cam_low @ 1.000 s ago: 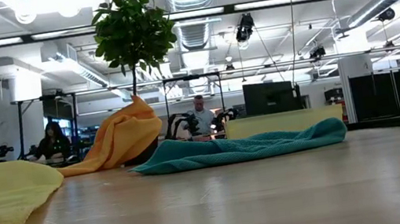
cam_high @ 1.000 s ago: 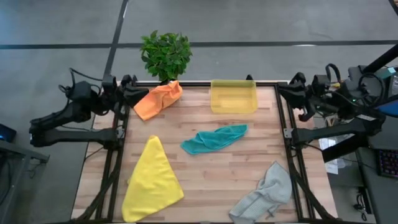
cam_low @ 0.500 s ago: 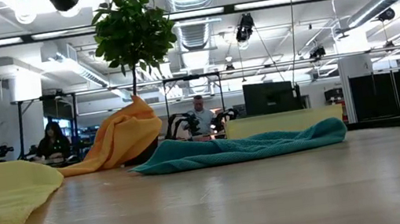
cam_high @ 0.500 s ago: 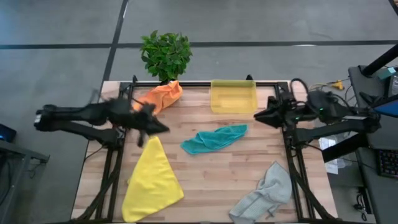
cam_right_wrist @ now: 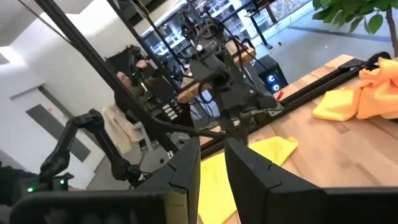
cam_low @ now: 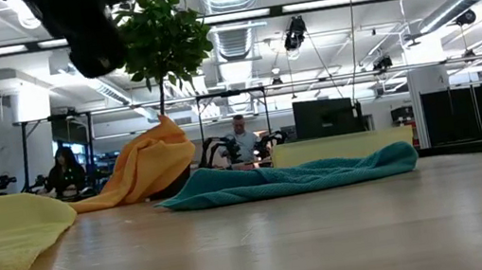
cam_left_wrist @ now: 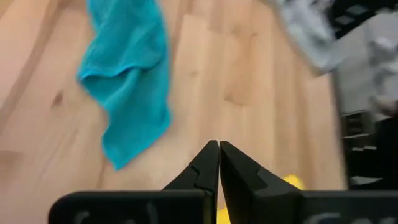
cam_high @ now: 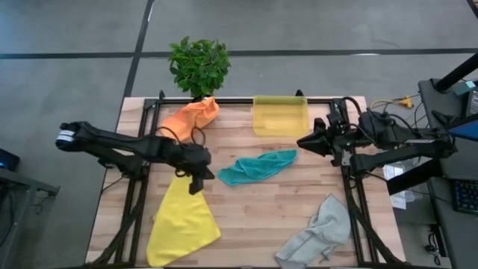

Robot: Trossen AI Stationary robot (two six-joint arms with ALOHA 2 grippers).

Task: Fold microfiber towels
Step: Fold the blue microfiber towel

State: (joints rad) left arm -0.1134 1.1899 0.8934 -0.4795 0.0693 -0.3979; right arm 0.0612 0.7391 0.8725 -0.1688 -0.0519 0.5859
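Note:
Four towels lie on the wooden table. The yellow towel (cam_high: 183,217) is spread flat at the near left. The orange towel (cam_high: 190,118) is bunched at the far left by the plant. The teal towel (cam_high: 258,166) lies crumpled in the middle and the grey towel (cam_high: 317,235) crumpled at the near right. My left gripper (cam_high: 198,181) is shut and empty. It hangs well above the table over the yellow towel's far corner, beside the teal towel (cam_left_wrist: 124,81). My right gripper (cam_high: 301,141) stands a narrow gap open and empty, in the air at the table's right edge near the bin.
A translucent yellow bin (cam_high: 280,116) stands at the far edge, right of centre. A potted plant (cam_high: 199,66) stands beyond the far left corner. Bare wood lies between the teal and grey towels. People sit in the room behind the table (cam_low: 242,140).
My left arm has swung out from beyond the table's left edge, across the table toward the right and near side, and now hangs over the yellow towel's far corner. My right gripper has come in from beyond the right edge toward the left. No towel has moved.

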